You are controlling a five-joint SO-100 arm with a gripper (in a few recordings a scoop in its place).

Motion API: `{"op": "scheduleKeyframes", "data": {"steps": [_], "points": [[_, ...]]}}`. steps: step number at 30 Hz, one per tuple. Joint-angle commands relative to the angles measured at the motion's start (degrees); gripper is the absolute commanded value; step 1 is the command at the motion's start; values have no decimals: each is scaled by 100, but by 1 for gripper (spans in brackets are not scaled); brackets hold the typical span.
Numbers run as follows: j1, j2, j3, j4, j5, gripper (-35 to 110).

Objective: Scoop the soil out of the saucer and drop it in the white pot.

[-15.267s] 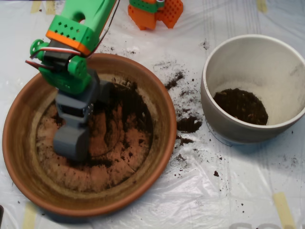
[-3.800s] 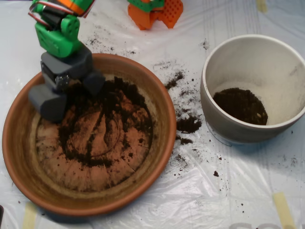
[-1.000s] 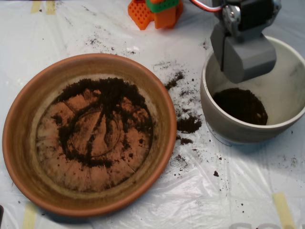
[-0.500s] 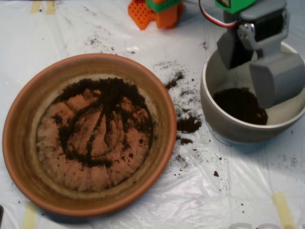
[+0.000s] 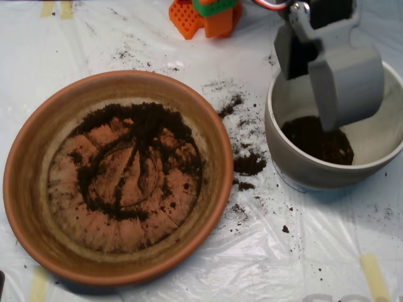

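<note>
The gripper (image 5: 327, 75) hangs over the white pot (image 5: 296, 157) at the upper right of the frame, its two grey shells spread apart, so it looks released, with a dark heap lying on the pot floor below it. The remaining soil (image 5: 148, 135) lies to the left and lower, thin and ring-shaped inside the saucer (image 5: 25, 207) (densest along the upper arc). Spilled crumbs dot the plastic-covered desk (image 5: 302, 251) between the two vessels; room there is open.
</note>
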Motion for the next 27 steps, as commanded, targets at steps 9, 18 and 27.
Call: {"op": "scheduleKeyframes", "data": {"steps": [9,18,27], "points": [[1494,2004,1494,-527,-237,37],[3349,2522,3735,-1547,-439,37],[4228,2830,5924,-2777,-457,33]]}}
